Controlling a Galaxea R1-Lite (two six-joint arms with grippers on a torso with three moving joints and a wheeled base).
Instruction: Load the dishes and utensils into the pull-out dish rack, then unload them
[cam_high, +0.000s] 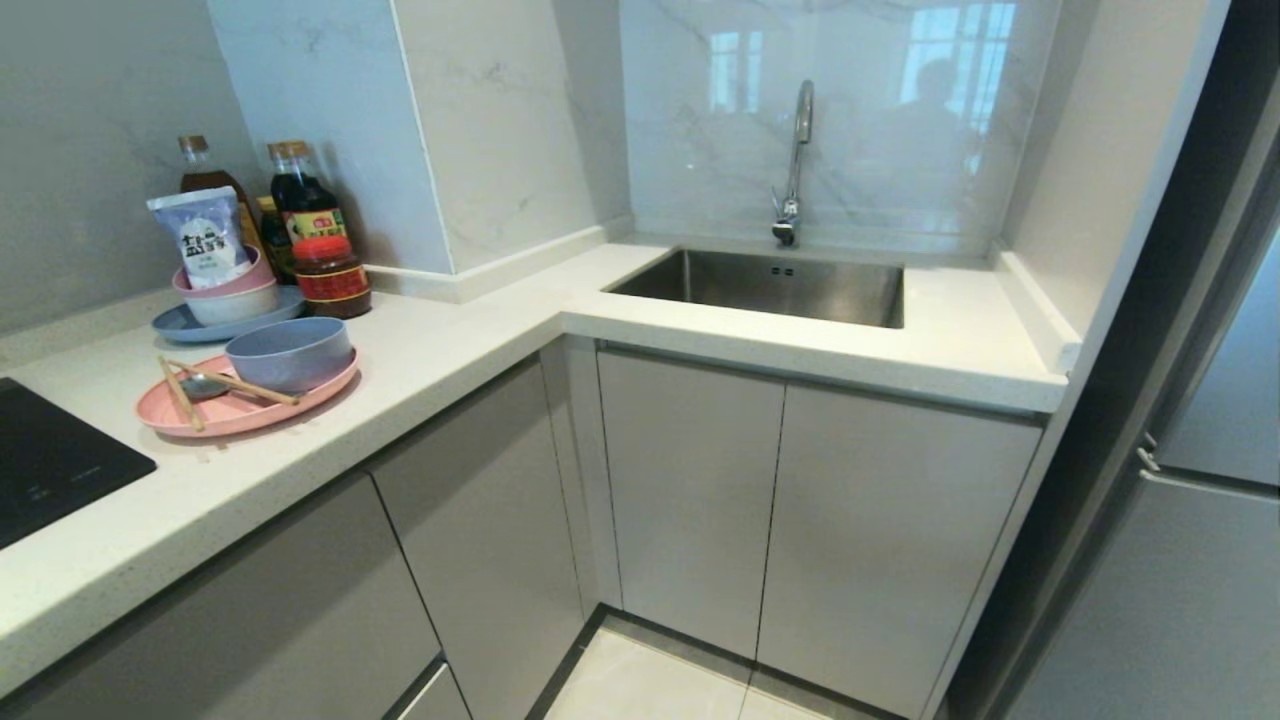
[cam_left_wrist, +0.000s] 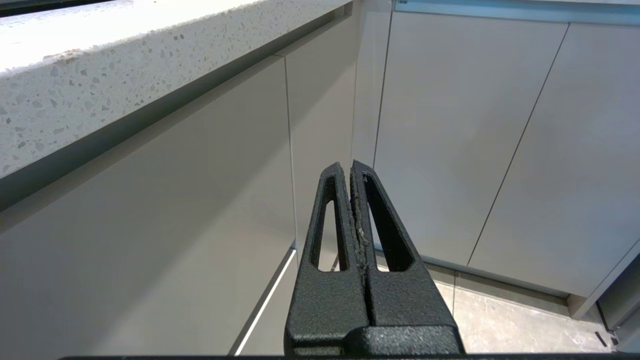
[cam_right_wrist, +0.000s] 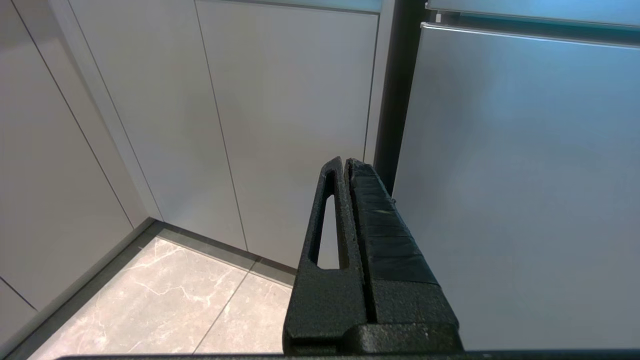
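Dishes and utensils sit together at the left of the head view, on the white speckled countertop (cam_high: 440, 370). Salmon-pink plate (cam_high: 250, 408) lies flat near the counter's front edge, just right of a black cooktop (cam_high: 50, 455). Pale blue bowl (cam_high: 290, 353) stands upright on the plate's right half. Wooden chopsticks (cam_high: 180, 393) lie across the plate's left half, one angled toward the bowl. Silver spoon (cam_high: 205, 385) rests on the plate beside them, touching or nearly touching the bowl's base. Behind, toward upper left: a blue-grey plate (cam_high: 180, 322) carrying stacked pink and cream bowls (cam_high: 232, 295) with a white packet (cam_high: 210, 238) inside; sauce bottles (cam_high: 300, 205) and a red-lidded jar (cam_high: 330, 278) just beside them. Steel sink (cam_high: 770, 285) with tap (cam_high: 795, 165) at upper centre. Closed grey cabinet fronts (cam_high: 690, 500) fill the lower frame. No dish rack shows; all fronts closed. Neither arm appears in this view.

Left wrist view: left gripper (cam_left_wrist: 347, 167) at lower centre, jaws pressed together, nothing between them. Counter edge (cam_left_wrist: 125, 65) runs across upper left; cabinet fronts beyond, a strip of floor tile (cam_left_wrist: 510, 320) at lower right.

Right wrist view: right gripper (cam_right_wrist: 345, 162) at lower centre, jaws closed tight, empty. Cabinet doors at left and centre, a grey fridge panel (cam_right_wrist: 525, 190) at right, marbled floor tile (cam_right_wrist: 165, 295) at lower left.
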